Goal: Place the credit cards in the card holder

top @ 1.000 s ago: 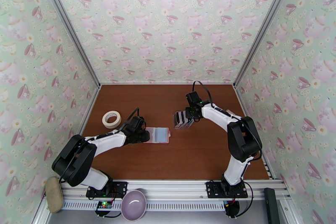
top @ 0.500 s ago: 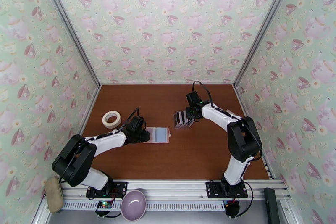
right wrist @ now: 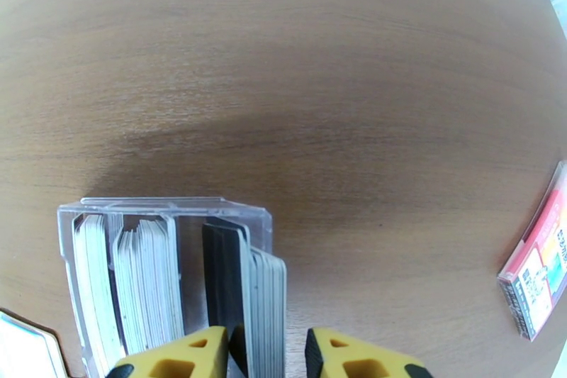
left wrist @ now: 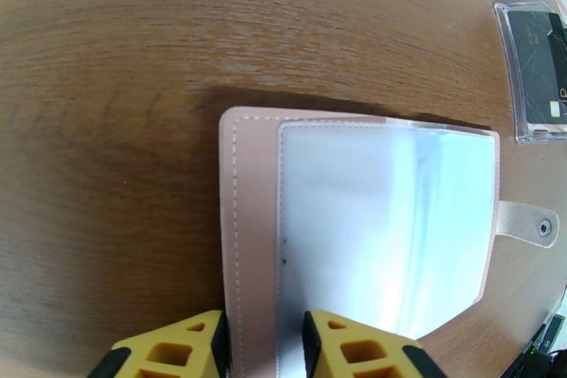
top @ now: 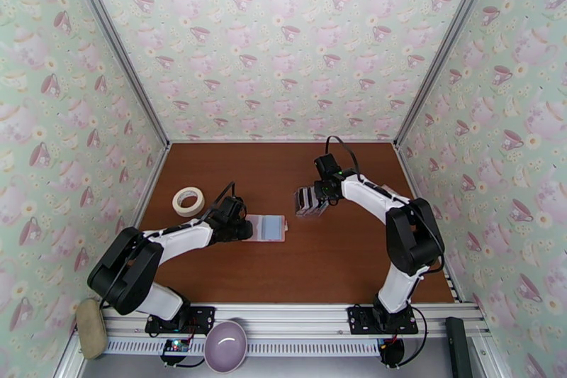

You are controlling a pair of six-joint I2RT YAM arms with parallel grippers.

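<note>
The left gripper [left wrist: 264, 344] points down at the near left corner of the pale pink folding card holder [left wrist: 248, 216]. Its yellow fingers [left wrist: 170, 351] are set partly apart, and the holder's stitched pink border shows in the gap between them. Whether the tips press on it cannot be told. The holder lies open and flat on the brown wood-grain tabletop [top: 283, 273], left of centre, with pale blue-white plastic sleeves facing up and its snap tab [left wrist: 523, 223] sticking out to the right.

The right gripper [right wrist: 266, 344] reaches down over the right-hand part of a clear plastic box [right wrist: 170, 210], which stands just to the far right of the holder without touching it. A bunch of credit cards [right wrist: 259, 294], one dark and several pale grey, stands on edge between the jaws. The dark card lies against the left finger, and the outermost pale card is very near the right one; whether the jaws are clamped on them cannot be told. More white and grey cards stand upright in the left-hand slots of the box.

Well apart to the right of the box lies a small flat packet with red, orange and blue-green stripes [right wrist: 539, 273]. A white roll of tape [top: 188, 201] rests to the far left of the left gripper. A lilac bowl [top: 225, 347] sits at the near rail between the arm bases.
</note>
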